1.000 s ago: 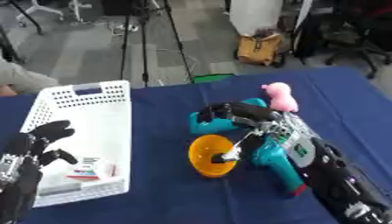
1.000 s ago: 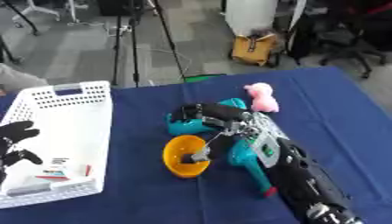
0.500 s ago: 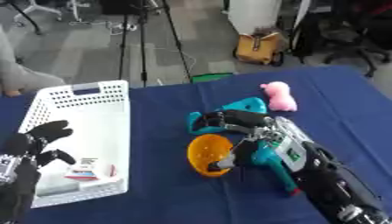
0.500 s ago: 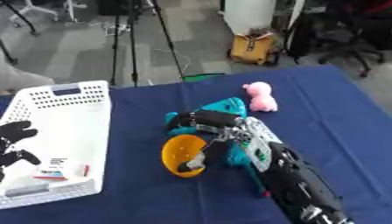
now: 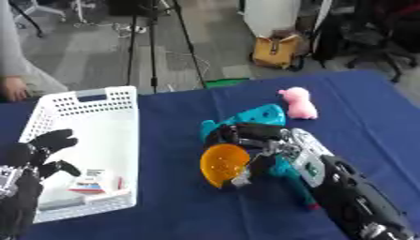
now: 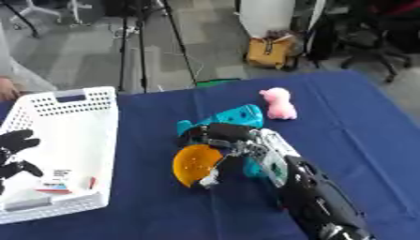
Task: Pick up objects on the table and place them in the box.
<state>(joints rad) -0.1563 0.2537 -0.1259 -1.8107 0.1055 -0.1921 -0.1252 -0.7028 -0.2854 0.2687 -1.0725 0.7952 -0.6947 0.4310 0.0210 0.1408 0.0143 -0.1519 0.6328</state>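
- The robot's right hand point(image 5: 261, 143) is reaching in from the lower right of the frame to the middle of the dark blue tablecloth point(image 5: 377, 117), its black and silver forearm running diagonally up from the corner.
- Its fingers are curling over the top edge of a round orange plastic bowl point(image 5: 222, 164), and the thumb is pressing in from below, so the hand is pinching the bowl's rim.
- The bowl is sitting on the cloth, with its open side facing up, just below centre.
- A teal plastic toy point(image 5: 254, 116) is lying right behind the hand, partly hidden by the fingers; more teal is showing under the wrist.
- A small pink plush toy point(image 5: 297, 102) is sitting well apart from the hand, toward the upper right of the cloth.
- The white perforated plastic box point(image 5: 90, 117) is standing at the left of the frame, with a small white carton with red print point(image 5: 88, 180) lying at its near end.
- The robot's left hand point(image 5: 39, 150) is hovering over the box's lower left edge, its black fingers relaxed and spread, holding nothing.
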